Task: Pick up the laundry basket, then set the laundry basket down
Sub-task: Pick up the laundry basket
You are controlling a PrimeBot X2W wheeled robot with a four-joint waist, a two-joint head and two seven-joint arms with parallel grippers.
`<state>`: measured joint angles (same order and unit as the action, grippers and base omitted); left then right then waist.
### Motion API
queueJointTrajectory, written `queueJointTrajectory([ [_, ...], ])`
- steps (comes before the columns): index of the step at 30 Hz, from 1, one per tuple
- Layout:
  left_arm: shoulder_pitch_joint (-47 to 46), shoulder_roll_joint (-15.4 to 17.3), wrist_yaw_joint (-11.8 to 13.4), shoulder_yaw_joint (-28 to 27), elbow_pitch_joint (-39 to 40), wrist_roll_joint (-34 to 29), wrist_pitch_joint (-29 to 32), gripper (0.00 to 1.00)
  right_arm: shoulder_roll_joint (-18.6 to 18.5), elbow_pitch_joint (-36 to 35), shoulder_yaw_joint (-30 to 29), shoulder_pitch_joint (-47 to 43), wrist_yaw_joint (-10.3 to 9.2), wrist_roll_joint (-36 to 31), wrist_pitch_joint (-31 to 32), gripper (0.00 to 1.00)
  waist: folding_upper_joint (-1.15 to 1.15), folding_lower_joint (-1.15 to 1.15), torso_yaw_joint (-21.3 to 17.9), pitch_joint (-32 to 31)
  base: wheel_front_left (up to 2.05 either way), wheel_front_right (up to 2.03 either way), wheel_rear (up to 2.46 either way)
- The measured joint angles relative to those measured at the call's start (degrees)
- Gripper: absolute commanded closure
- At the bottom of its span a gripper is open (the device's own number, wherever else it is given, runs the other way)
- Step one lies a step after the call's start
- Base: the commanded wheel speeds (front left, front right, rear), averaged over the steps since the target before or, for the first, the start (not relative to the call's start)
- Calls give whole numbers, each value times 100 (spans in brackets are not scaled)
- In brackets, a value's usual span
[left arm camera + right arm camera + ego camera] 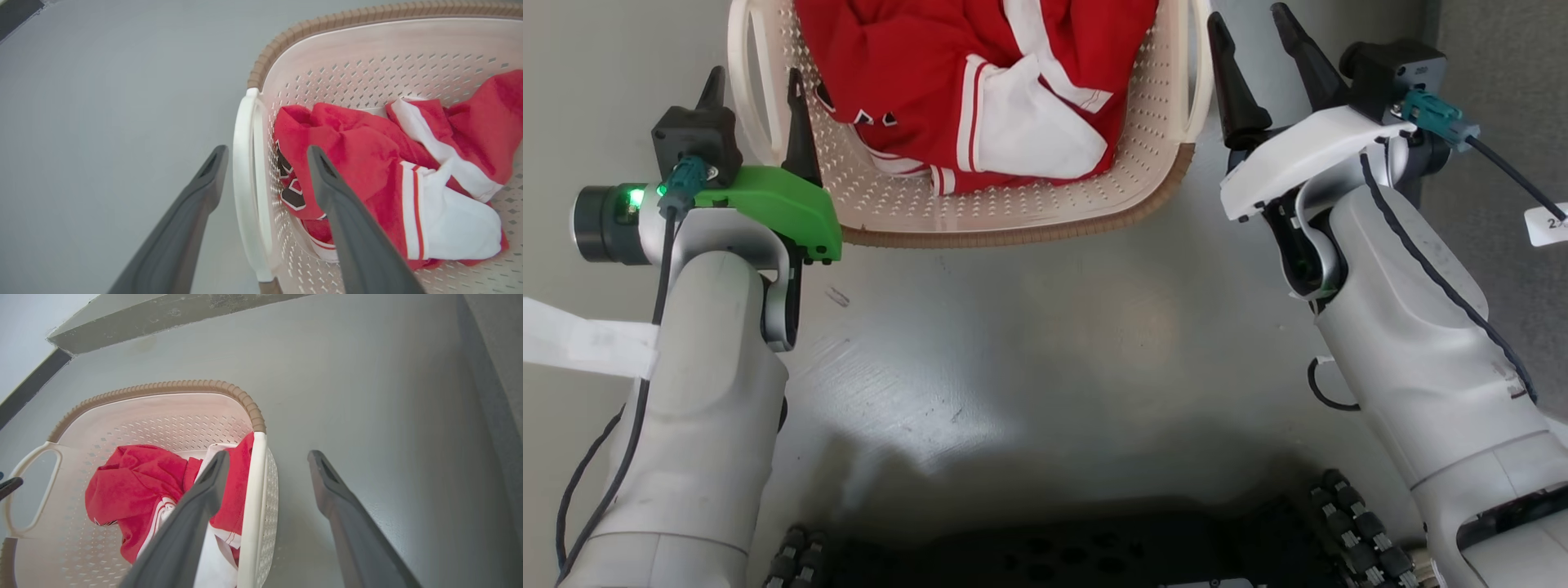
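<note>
Pre-grasp: laundry basket (1013, 214) sits on the floor (1045, 343) between your left gripper (754, 77) and right gripper (1250, 16), both sets of fingers (184, 228) spread wide, empty, bracketing the loop handles (245, 183); lower, close together, lift level.

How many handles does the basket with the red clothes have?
2. The left handle of the laundry basket sits between the open fingers of the left hand. The right handle is beside the open right hand. None seem hidden.
</note>
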<state>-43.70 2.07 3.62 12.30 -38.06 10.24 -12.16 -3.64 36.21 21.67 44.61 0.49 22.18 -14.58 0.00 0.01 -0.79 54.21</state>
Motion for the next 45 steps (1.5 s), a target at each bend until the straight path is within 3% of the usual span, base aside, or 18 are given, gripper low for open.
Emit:
queueJointTrajectory([
  [17,-492,-22,-20,-60,-808,19,-52,0,-9,584,511,428,96,330,0,0,0,0,70,341,0,0,0],
  [33,-866,-73,-321,-13,-1478,244,30,1,-16,1100,933,670,93,733,0,0,0,-1,93,535,0,0,0],
  [35,-925,-76,-391,15,-1539,269,67,32,-16,1147,998,692,93,821,0,0,0,0,99,536,0,0,0],
  [36,-952,-77,-420,30,-1564,270,77,54,-16,1166,1031,699,93,859,1,0,0,0,101,536,0,0,0],
  [38,-984,-80,-442,48,-1602,270,77,73,-16,1189,1058,708,93,886,1,0,0,0,104,535,0,0,0],
  [40,-1038,-85,-470,74,-1675,278,81,100,-16,1234,1115,750,93,932,1,28,0,0,109,533,0,0,0],
  [42,-1065,-102,-544,97,-1716,298,86,100,-18,1252,1174,803,93,971,1,52,0,-1,114,528,0,0,0],
  [43,-1087,-102,-578,108,-1736,324,103,100,-18,1262,1200,823,93,978,1,58,0,-1,116,525,0,0,0],
  [45,-1124,-102,-622,130,-1806,363,111,100,-16,1306,1251,861,92,992,1,95,0,-1,118,516,0,0,0],
])
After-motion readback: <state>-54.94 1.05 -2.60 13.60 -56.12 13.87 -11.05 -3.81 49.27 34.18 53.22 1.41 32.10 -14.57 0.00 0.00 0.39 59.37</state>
